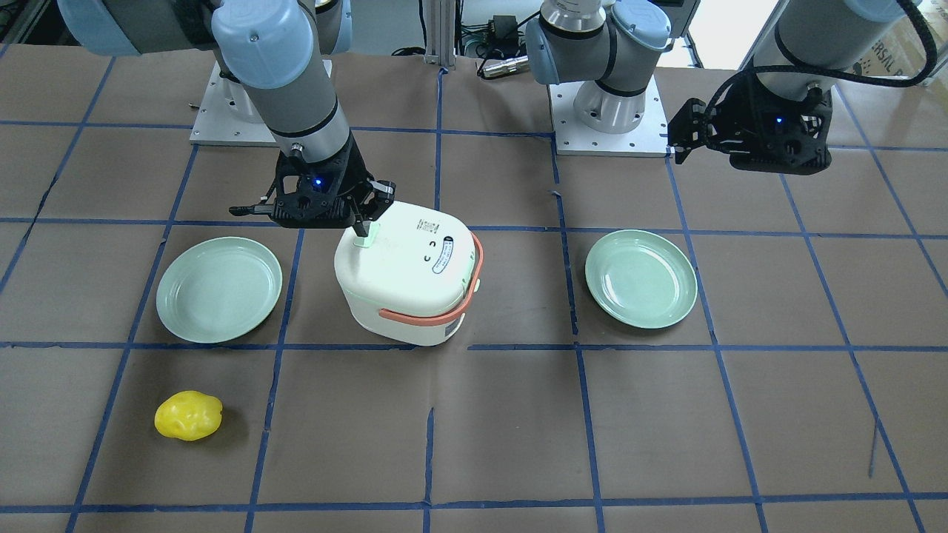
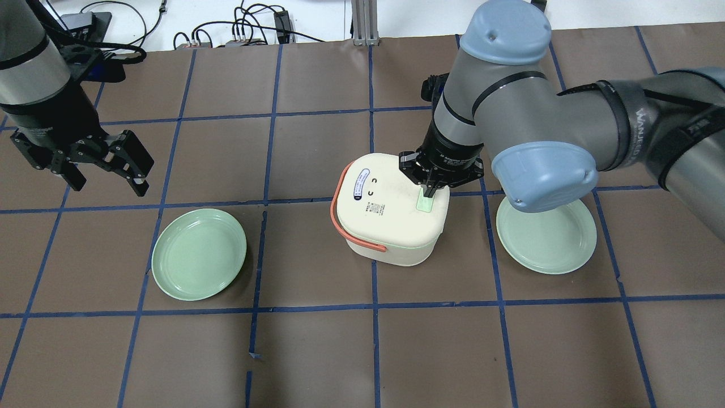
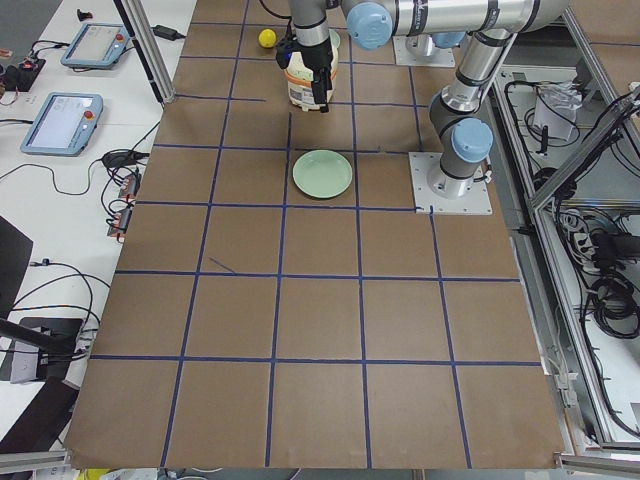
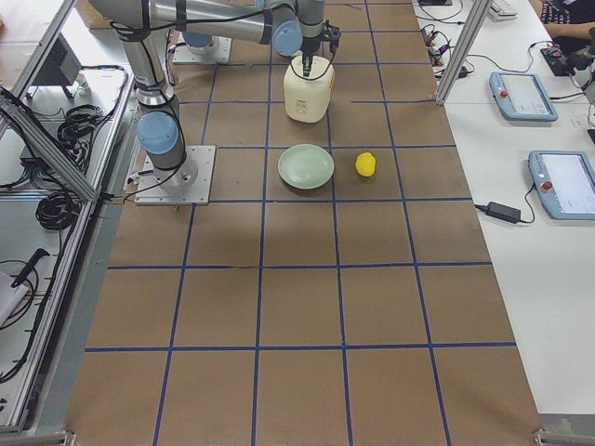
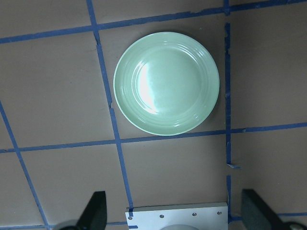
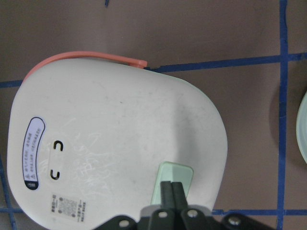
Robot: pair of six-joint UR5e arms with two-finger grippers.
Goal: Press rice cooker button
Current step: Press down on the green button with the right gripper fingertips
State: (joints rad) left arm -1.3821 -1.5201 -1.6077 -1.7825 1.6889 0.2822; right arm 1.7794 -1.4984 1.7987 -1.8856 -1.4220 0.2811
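Right wrist-mounted: right gripper (image 6: 171, 184) jaws together, tips directly over the button (image 6: 180, 172) at the rice cooker (image 6: 120, 143) lid's edge, touching or nearly, long axis pointing inward. Left gripper (image 2: 106, 180) well apart, jaws spread.

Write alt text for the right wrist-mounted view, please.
The shut right tool sits over the mint-green button at the edge of the white rice cooker lid. An orange handle curves along the top; an oval label is at left.
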